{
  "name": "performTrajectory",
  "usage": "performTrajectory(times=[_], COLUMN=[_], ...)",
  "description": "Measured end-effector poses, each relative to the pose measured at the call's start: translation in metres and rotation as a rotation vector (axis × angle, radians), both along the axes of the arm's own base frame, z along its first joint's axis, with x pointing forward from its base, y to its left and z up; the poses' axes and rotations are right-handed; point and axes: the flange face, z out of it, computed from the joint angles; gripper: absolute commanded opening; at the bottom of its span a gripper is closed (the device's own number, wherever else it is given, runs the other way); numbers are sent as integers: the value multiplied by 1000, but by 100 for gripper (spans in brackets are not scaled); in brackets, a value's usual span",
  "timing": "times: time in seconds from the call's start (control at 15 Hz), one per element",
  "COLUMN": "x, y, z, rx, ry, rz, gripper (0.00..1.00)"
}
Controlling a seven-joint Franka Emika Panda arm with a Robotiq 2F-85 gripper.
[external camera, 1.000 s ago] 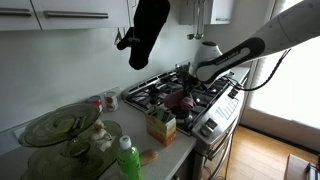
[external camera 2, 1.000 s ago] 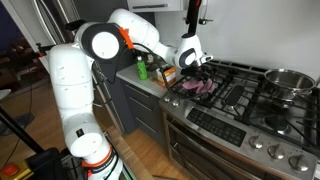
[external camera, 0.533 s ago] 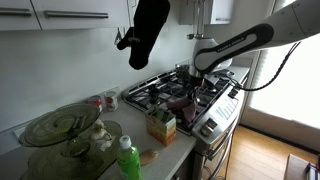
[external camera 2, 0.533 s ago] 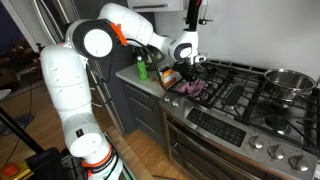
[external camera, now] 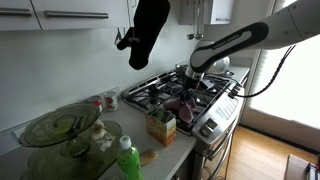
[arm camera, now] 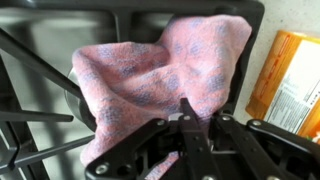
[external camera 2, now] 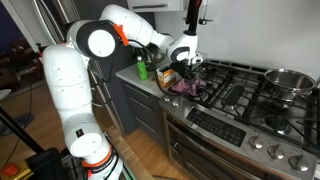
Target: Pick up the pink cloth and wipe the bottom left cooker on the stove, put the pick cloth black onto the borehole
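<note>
Kitchen stove, black iron grates: end effector pinches the crumpled pink cloth right beneath it, apparently mid-wipe; setting it down remains.

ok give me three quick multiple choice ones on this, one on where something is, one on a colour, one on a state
1. Where does the pink cloth lie?
A. on the floor
B. on the stove grate
C. in a drawer

2. What colour is the bottle on the counter?
A. green
B. red
C. blue

3. How does the pink cloth look?
A. folded into a neat square
B. hanging from a hook
C. bunched up and wrinkled

Answers: B, the wrist view shows it draped over the black grate bars; A, the bottle is plainly green in an exterior view; C, folds and creases run all over it in the wrist view.
</note>
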Motion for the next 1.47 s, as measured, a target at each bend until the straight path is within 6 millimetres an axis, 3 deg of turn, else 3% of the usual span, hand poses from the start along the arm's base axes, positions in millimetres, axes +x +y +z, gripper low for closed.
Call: performTrajectory(times=[0.27, 0.67, 1.07, 1.47], x=[19, 30, 19, -10], y=[-2, -28, -56, -28], z=[-2, -3, 2, 17], rx=[-6, -157, -307, -237], ry=[-185, -355, -234, 20], rz=[-78, -113, -78, 55], gripper=[4, 4, 4, 4])
